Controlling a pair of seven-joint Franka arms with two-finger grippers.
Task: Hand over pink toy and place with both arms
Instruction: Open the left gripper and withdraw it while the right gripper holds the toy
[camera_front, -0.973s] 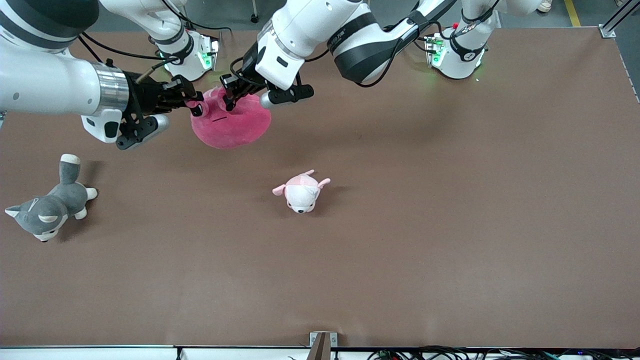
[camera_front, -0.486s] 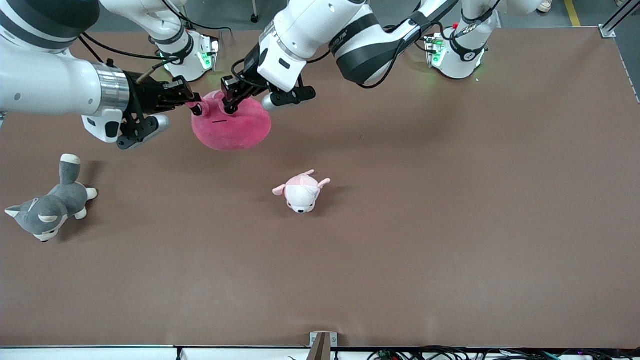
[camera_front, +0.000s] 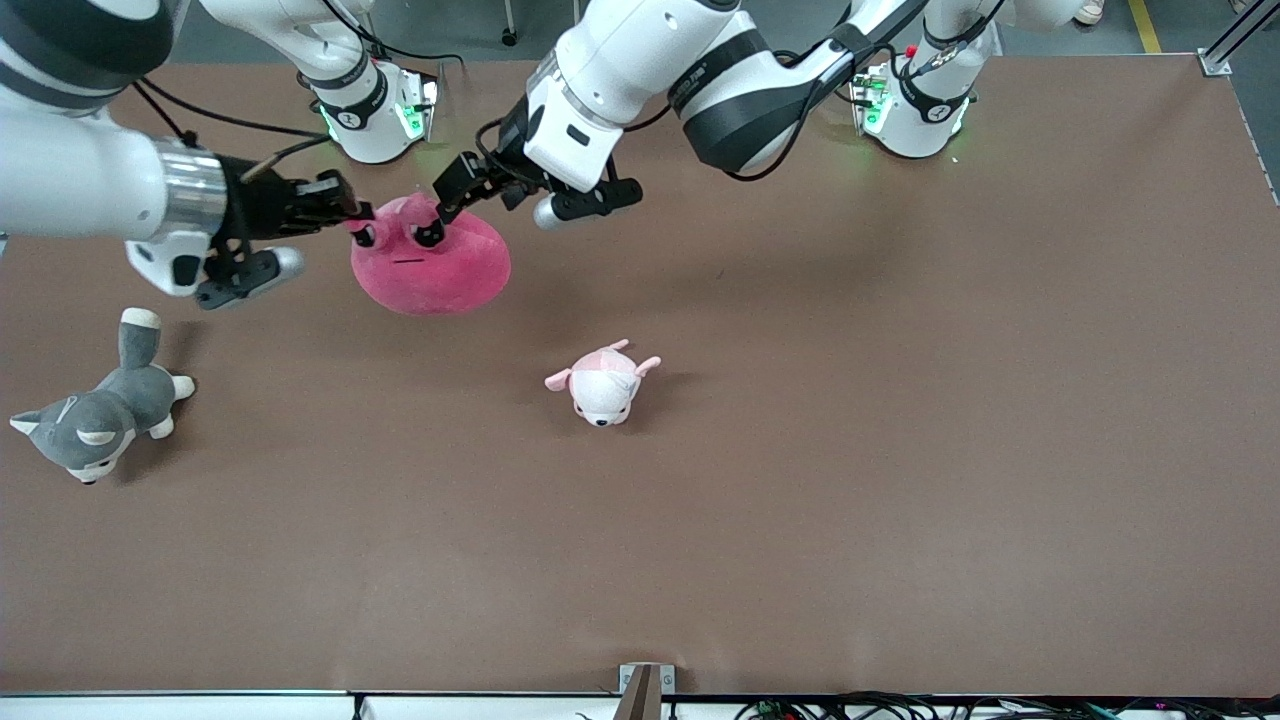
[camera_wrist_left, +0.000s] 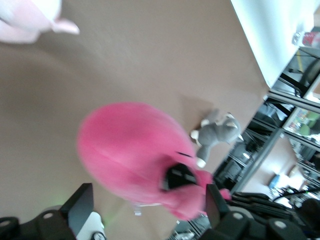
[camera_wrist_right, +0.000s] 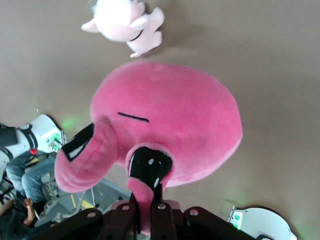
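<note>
Right gripper (camera_front: 358, 225) pinches the pink toy (camera_front: 430, 268) aloft by an ear, left gripper (camera_front: 440, 200) spread beside it, apparently released; next, lowering it to place.

Left gripper (camera_front: 440, 205) has let go — right gripper (camera_front: 352, 222) carries the pink toy (camera_front: 430, 265) off.

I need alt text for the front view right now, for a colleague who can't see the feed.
The right claw grips an ear of the pink toy, holding it above the table, while the left claw, open, hangs over the toy's top. A grey-and-white plush dog and a small pale pink plush lie nearer the camera.
</note>
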